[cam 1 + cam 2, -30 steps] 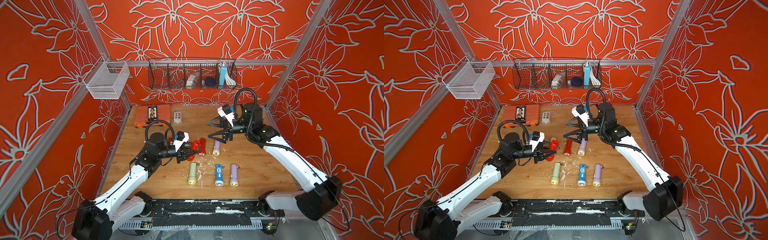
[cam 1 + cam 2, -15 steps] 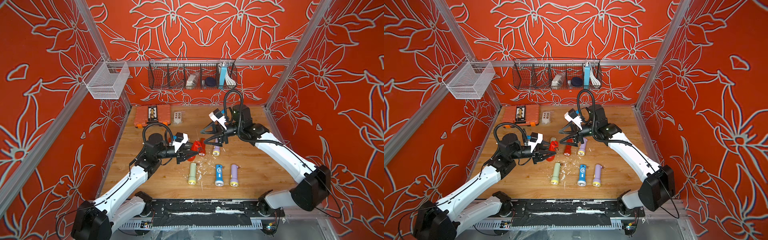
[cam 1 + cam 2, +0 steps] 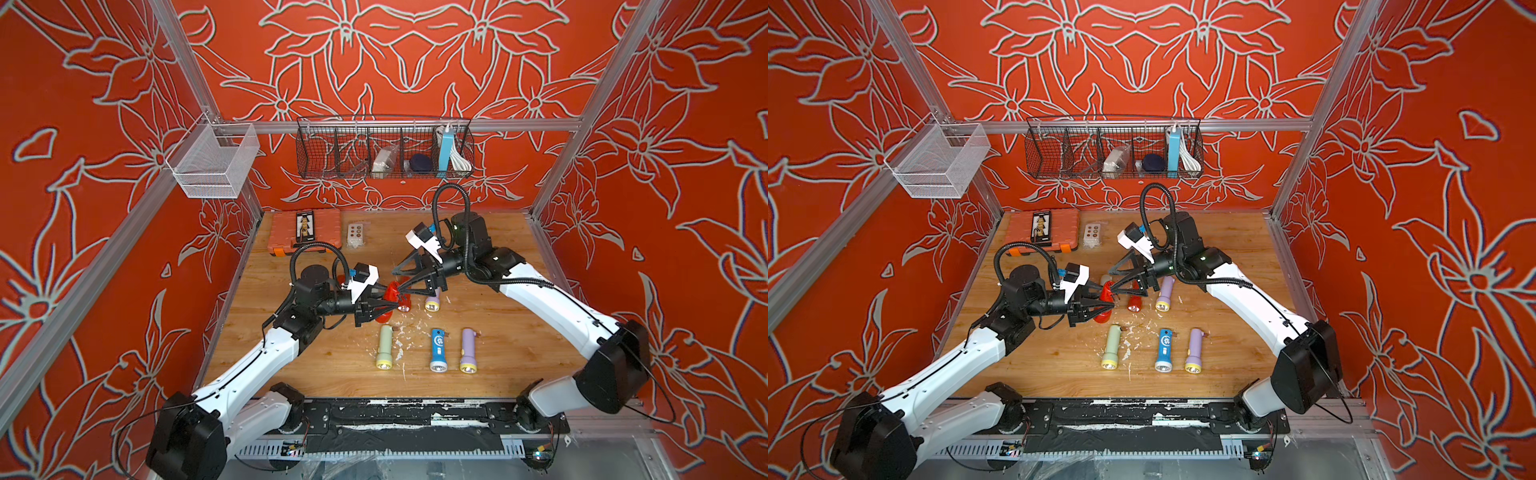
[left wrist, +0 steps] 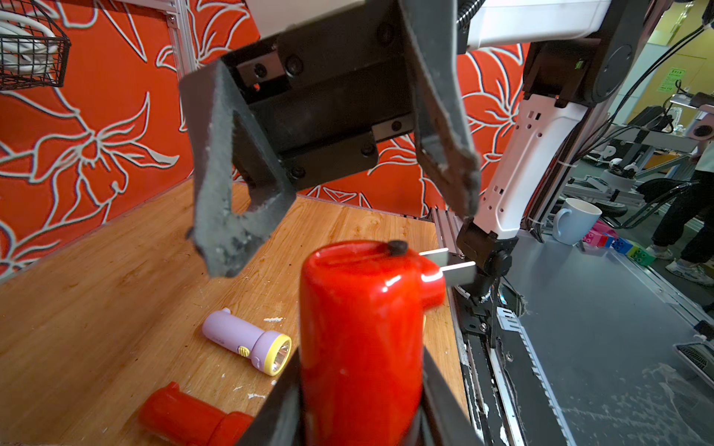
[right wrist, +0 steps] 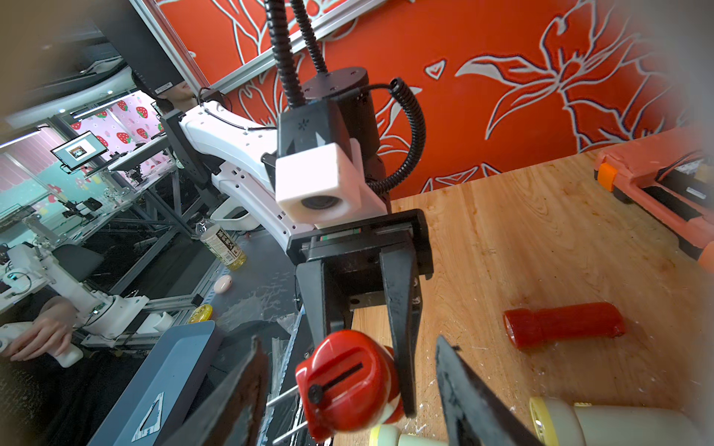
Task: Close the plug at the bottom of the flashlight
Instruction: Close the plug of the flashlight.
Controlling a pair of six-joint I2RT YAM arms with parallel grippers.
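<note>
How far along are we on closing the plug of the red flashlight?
Done: the left gripper is shut on the red flashlight and holds it off the table, base end toward the other arm. In hand: the right gripper, jaws open, flanks that base end without visibly touching it. Left: the two metal prongs stick out of the base, so the plug has yet to be folded shut.

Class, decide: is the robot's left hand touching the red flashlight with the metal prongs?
Touching. The left wrist view shows the left hand shut on the red flashlight, its body wedged between both fingers with no gap.
</note>
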